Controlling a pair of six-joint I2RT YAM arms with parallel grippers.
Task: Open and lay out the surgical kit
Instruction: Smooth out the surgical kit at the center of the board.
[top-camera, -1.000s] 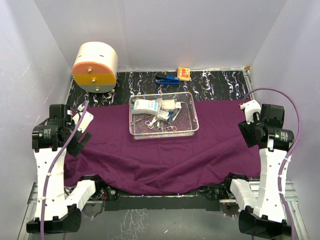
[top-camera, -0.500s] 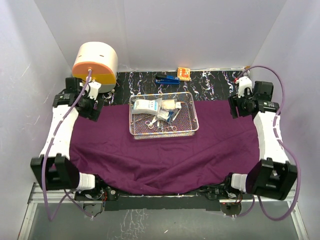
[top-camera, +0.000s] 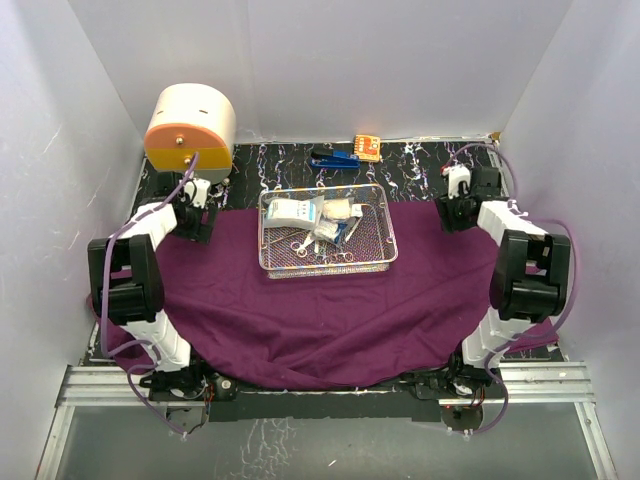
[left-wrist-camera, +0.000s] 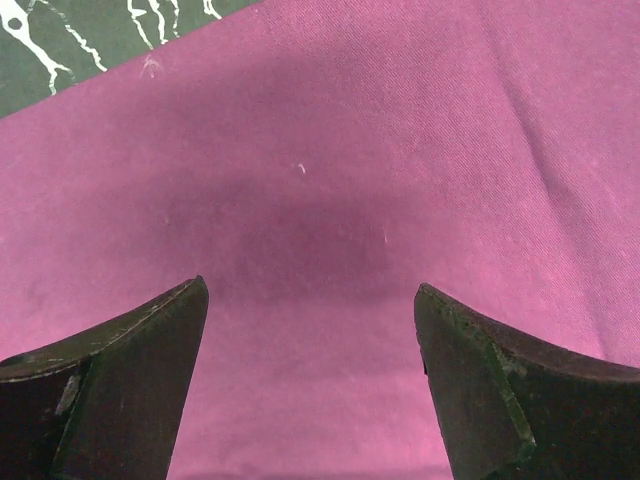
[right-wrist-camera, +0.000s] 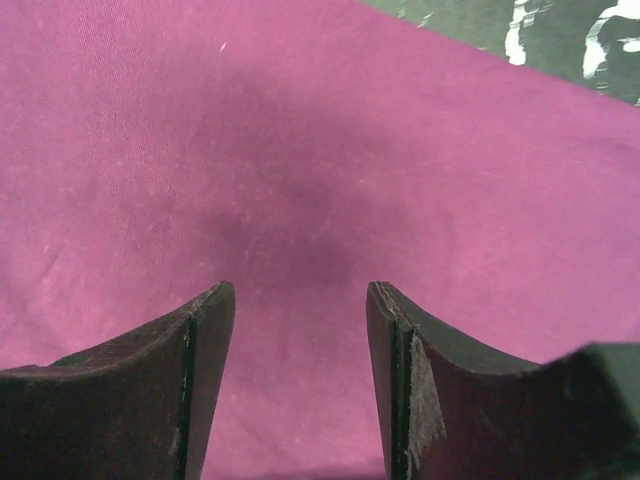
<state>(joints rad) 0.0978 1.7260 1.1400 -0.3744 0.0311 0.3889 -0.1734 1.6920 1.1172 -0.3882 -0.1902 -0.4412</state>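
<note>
The purple cloth wrap (top-camera: 320, 310) lies spread flat over the table. The silver wire-mesh tray (top-camera: 385, 238) stands on its far middle and holds white packets and gauze (top-camera: 300, 212) and small steel instruments (top-camera: 325, 253). My left gripper (top-camera: 197, 222) is open just above the cloth's far left corner; its view shows purple cloth (left-wrist-camera: 320, 200) between the spread fingers (left-wrist-camera: 130, 370). My right gripper (top-camera: 452, 213) is open just above the cloth's far right corner, with purple cloth (right-wrist-camera: 300, 180) between its fingers (right-wrist-camera: 170, 380). Neither gripper holds anything.
A cream-and-orange round drum (top-camera: 190, 133) stands at the back left, close behind my left gripper. A small blue item (top-camera: 333, 158) and a small orange item (top-camera: 367, 147) lie on the black marbled tabletop (top-camera: 420, 170) behind the tray. White walls close in on both sides.
Both arms have reached forward and inward from the near sides, lowering their grippers onto the cloth's two far corners. The cloth and tray have not moved.
</note>
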